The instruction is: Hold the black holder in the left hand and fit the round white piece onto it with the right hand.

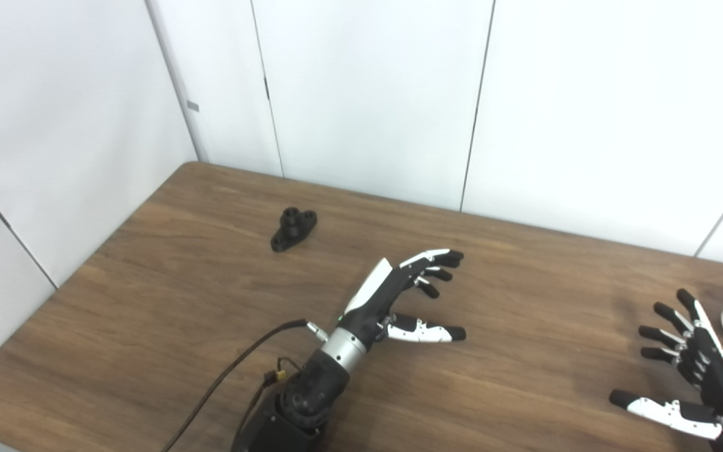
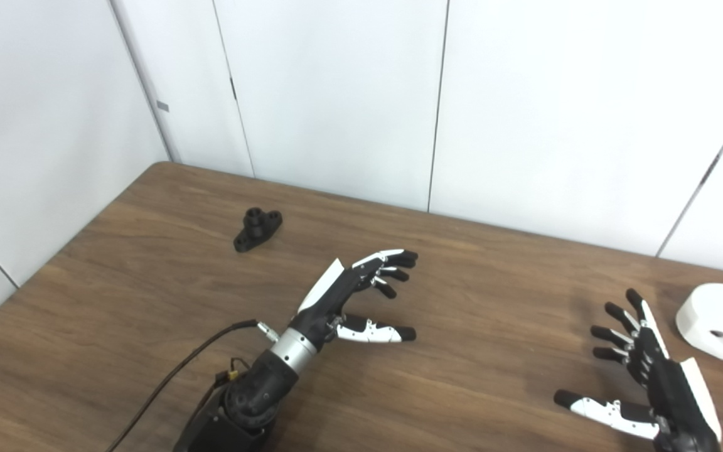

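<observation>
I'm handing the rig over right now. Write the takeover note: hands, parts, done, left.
Left hand: open, empty, mid-table.
Right hand: open, empty, at the right, just short of the round white piece.
Black holder: lying on the table far left, beyond the left hand, untouched.
Done: nothing picked up.
Left: left hand takes the holder, right hand takes the white piece, then fit them together.

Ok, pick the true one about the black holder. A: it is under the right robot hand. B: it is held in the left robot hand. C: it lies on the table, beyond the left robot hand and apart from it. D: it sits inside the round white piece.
C: the black holder lies alone on the table, clear of the open left robot hand.
</observation>
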Controlling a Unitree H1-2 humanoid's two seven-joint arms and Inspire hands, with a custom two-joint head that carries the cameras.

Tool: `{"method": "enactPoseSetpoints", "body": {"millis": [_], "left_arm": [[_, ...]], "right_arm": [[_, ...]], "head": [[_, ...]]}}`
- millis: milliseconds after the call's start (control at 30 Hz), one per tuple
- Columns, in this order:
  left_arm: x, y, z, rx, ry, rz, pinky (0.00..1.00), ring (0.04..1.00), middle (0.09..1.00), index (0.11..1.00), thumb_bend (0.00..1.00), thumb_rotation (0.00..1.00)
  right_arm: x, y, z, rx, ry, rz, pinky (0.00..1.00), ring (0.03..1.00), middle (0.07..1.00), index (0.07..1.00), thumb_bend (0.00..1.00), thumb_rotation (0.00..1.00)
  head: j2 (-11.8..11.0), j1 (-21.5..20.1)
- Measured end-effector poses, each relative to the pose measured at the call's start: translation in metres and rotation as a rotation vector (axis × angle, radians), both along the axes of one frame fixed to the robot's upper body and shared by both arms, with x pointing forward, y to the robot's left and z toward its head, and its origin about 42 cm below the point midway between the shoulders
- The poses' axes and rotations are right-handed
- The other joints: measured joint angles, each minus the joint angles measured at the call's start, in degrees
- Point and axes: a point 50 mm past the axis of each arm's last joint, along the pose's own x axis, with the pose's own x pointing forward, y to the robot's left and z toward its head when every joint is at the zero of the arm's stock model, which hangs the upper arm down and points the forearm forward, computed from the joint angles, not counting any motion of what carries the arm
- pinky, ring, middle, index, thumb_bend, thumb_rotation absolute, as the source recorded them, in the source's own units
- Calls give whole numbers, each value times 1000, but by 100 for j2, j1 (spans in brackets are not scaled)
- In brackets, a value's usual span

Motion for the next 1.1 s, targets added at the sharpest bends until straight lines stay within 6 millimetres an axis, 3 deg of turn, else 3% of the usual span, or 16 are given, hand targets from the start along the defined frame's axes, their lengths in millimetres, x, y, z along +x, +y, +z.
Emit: {"method": "enactPoseSetpoints", "body": {"millis": [267,433,567,900,1100], "left_arm": [[0,-2,1,-38,-16,49,544,684,762,770,747,19],[0,0,2,-41,-23,60,577,696,749,731,719,17],[1,4,5,-17,-55,91,586,729,803,802,720,0],[7,47,26,146,-172,227,690,789,818,751,758,20],[9,66,46,222,-230,289,651,776,821,731,775,98]], "right_arm": [[0,0,0,-1,15,-5,687,780,905,989,807,0],[0,0,0,-2,14,-5,680,776,899,982,805,0],[0,-1,0,-3,15,-4,663,772,893,975,796,0],[0,-1,1,-7,15,2,650,766,884,959,792,0],[0,-1,1,-6,16,6,663,771,885,960,788,0]], "head": [[18,9],[35,9],[44,9],[53,18],[44,35]]}}
